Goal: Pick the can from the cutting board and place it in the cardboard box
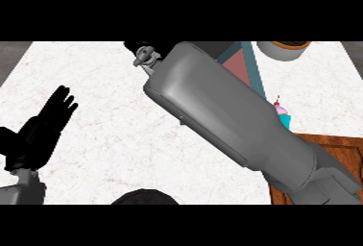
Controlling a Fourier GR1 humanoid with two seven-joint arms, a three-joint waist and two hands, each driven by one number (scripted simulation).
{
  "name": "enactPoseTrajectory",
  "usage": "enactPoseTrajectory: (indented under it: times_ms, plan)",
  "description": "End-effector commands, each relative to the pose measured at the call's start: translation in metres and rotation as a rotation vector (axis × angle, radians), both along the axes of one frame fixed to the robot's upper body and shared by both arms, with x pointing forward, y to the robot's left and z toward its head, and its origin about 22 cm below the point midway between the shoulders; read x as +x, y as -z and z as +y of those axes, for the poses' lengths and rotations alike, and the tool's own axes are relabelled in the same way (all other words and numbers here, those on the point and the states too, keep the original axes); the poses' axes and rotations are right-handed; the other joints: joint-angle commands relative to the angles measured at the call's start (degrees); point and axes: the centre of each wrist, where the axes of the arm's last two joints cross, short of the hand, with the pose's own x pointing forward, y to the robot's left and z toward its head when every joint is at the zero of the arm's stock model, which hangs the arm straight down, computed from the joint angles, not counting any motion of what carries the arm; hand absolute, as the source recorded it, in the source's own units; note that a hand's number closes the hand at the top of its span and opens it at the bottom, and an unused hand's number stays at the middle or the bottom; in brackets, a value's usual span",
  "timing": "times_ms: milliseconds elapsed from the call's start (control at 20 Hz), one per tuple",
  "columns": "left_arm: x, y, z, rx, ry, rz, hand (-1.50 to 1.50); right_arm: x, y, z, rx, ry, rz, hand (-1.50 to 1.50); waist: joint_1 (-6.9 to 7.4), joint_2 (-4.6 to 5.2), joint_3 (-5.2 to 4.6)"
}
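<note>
Right forearm [234, 120] is stretching toward twelve o'clock, its right hand [142, 52] barely showing, grip impossible to tell; left hand [44, 129] is resting open at nine o'clock.

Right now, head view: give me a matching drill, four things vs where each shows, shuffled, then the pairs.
Things:
1. left hand
2. right forearm
3. cupcake
4. cutting board

Places:
A. lower right, brown wood, partly under the forearm
B. left side, open, fingers up
C. diagonal across the middle
D. right of the forearm, pink top, blue cup

Pairs: 1-B, 2-C, 3-D, 4-A
</note>
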Motion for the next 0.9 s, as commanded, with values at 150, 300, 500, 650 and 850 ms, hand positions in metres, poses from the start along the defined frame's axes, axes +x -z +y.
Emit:
enactPoseTrajectory:
  times_ms: [150, 300, 500, 650, 850]
  plan:
    - [-0.006, 0.001, 0.014, 0.023, -0.06, -0.011, 0.0, 0.018, 0.011, -0.008, 0.051, 0.139, 0.016, 1.5, -1.81, 0.08, 0.09]
    - [-0.015, 0.0, 0.014, -0.001, -0.039, -0.01, 0.0, 0.028, 0.051, -0.025, 0.062, 0.135, 0.039, 1.5, -1.82, 0.07, 0.12]
    - [-0.02, -0.005, 0.005, 0.023, -0.064, -0.002, 0.0, 0.037, 0.054, -0.029, 0.066, 0.134, 0.054, 1.5, -1.3, 0.08, 0.12]
    - [-0.011, 0.003, 0.009, -0.012, -0.037, -0.009, 0.0, 0.043, 0.086, -0.044, 0.118, 0.141, 0.087, 1.5, -1.32, 0.26, 0.1]
    - [-0.026, 0.004, 0.031, 0.0, -0.036, 0.003, 0.0, 0.053, 0.123, -0.076, 0.227, 0.155, 0.256, 1.5, -1.42, 0.24, 0.13]
